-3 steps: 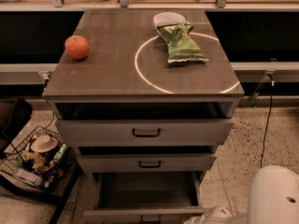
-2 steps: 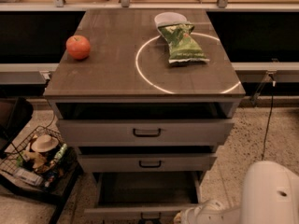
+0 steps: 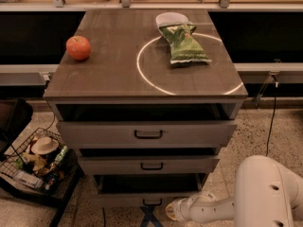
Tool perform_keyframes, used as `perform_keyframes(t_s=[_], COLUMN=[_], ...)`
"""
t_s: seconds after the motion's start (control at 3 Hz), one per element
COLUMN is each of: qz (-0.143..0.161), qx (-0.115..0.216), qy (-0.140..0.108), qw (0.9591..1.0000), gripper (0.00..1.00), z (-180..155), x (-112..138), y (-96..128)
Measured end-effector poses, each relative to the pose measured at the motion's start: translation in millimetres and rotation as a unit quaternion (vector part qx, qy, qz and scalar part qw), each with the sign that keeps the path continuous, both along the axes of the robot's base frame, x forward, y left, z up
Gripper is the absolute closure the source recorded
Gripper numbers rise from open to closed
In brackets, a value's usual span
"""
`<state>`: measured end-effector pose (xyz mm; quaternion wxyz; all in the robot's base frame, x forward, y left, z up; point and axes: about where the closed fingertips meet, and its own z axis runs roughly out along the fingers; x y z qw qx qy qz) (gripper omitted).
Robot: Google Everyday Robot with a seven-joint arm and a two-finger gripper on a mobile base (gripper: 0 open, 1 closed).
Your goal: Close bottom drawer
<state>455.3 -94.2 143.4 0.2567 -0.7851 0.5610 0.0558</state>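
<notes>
Pincer [image 3: 169, 205] low, just before the handle of the bottom drawer [image 3: 122, 200]; apart or together, cannot tell. Drawer stands pulled out. On the worktop [image 3: 109, 82] beyond: apple [image 3: 78, 48] far left, green bag [image 3: 183, 44] far right.

We record the following changes. The bottom drawer [image 3: 118, 199] has travelled inward: its front, previously at the lower edge of the view, now lies closer beneath the middle drawer [image 3: 118, 165], and less of its interior is exposed. The arm [image 3: 208, 211] has extended leftward from the lower right corner, where one second ago its housing already showed. The end effector [image 3: 170, 213] has arrived at the drawer front, just right of the handle [image 3: 152, 202]. The white arm housing [image 3: 270, 193] now fills more of that corner.
</notes>
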Motion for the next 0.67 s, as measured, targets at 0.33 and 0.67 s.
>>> perform_keyframes(t_s=[0.33,0.67], qz=[0.0,0.0], qx=[0.001,0.009], qy=[-0.003,-0.02], qw=[1.0,0.9998], gripper=[1.0,1.0], z=[0.2,1.6], x=[2.2,16.4], y=[0.7,4.7])
